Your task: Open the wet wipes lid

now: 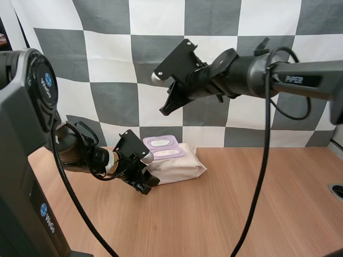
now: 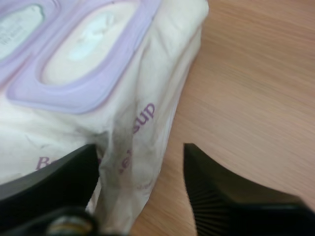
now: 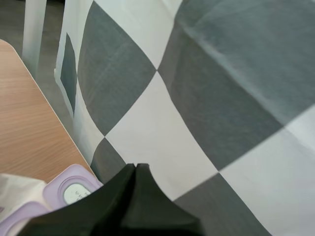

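Note:
The white wet wipes pack [image 1: 179, 167] lies on the wooden table [image 1: 241, 203]. Its lilac lid [image 1: 159, 142] stands flipped back from the lilac frame [image 1: 168, 153]. My left gripper [image 1: 147, 182] sits low at the pack's near left end. In the left wrist view that gripper [image 2: 141, 157] is open, its fingers [image 2: 221, 196] straddling the pack's corner [image 2: 133, 162], with a gap on the table side. The frame's opening [image 2: 83, 49] shows a wipe inside. My right gripper [image 1: 164, 110] hangs high above the pack, shut with nothing in it [image 3: 135, 169], and the lid [image 3: 74, 189] lies below it.
Bare wood [image 1: 268, 187] stretches to the right and front of the pack. A round fitting [image 1: 337, 191] is set in the table at the far right edge. The table's back edge [image 3: 49, 105] runs close behind the pack.

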### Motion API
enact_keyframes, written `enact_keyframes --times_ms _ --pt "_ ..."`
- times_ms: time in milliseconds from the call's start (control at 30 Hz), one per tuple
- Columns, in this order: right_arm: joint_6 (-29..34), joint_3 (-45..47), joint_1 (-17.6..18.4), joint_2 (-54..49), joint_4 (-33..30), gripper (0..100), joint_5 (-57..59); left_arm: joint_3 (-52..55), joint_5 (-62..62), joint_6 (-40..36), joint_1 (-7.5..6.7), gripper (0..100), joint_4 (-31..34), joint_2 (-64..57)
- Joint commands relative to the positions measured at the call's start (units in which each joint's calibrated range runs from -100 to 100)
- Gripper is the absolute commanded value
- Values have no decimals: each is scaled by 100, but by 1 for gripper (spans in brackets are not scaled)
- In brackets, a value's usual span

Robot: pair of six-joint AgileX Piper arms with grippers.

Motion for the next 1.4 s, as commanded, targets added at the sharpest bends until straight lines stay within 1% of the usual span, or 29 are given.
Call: enact_keyframes --times_ms 0,67,133,167,267,300,333,400,467,567,700,733,833,900,933,1000,1067,1133,1167,1267,1367 --pt "729 1 -215 -1224 -651 0 2059 -2 -117 -1 4 100 0 -253" --pt "1054 1 -335 -1536 -1074 0 2616 -2 -284 -37 4 100 0 -602" --pt "1202 1 -395 -1833 -1404 0 2802 -2 -542 -65 4 100 0 -1064" --pt "1231 1 -395 -1954 -1531 2 2802 -2 -776 -124 4 100 0 -1338" --pt "1270 1 -395 -2370 -1593 19 2802 -2 -1344 -338 4 100 0 -2206" --pt "1323 1 -395 -2501 -1575 22 2802 -2 -1520 -427 4 100 0 -2481" --pt "1378 1 -395 -2647 -1560 23 2802 -2 -1696 -532 4 100 0 -2830" --pt "1538 1 -395 -2955 -1571 22 2802 -2 -1944 -702 4 100 0 -3560" --pt "1741 1 -395 -3261 -1653 18 2802 -2 -2165 -845 4 100 0 -4314" --pt "2033 1 -395 -3680 -1851 0 2802 -2 -2478 -1049 4 100 0 -5367" --pt "2282 1 -395 -4183 -1985 0 2921 -2 -2919 -1458 4 99 0 -6723" --pt "2341 1 -395 -4301 -1985 0 2968 -2 -2945 -1533 4 88 0 -7046" --pt "2584 1 -395 -4605 -1985 0 3058 -2 -2945 -1793 4 45 0 -7866" --pt "2755 1 -395 -4806 -1985 0 3058 -2 -2958 -2061 4 8 0 -8391" --pt "2825 1 -395 -4926 -1985 0 3058 -2 -2958 -2217 4 0 0 -8644" --pt "3033 1 -395 -5173 -1985 0 3058 -2 -2958 -2586 4 0 0 -9080" --pt "3295 1 -395 -5436 -1985 0 3058 -2 -2825 -3137 4 0 0 -9489" --pt "3461 1 -395 -5660 -1985 0 2952 -2 -2209 -3666 4 0 0 -9904" --pt "3527 1 -395 -5781 -1985 0 2856 -2 -1772 -3856 4 0 0 -10105" --pt "3674 112 -395 -6085 -2028 0 2342 -2 449 -4445 4 0 0 -10425" --pt "3841 599 -421 -6366 -2121 0 1640 47 2479 -4731 -12 0 0 -10425"
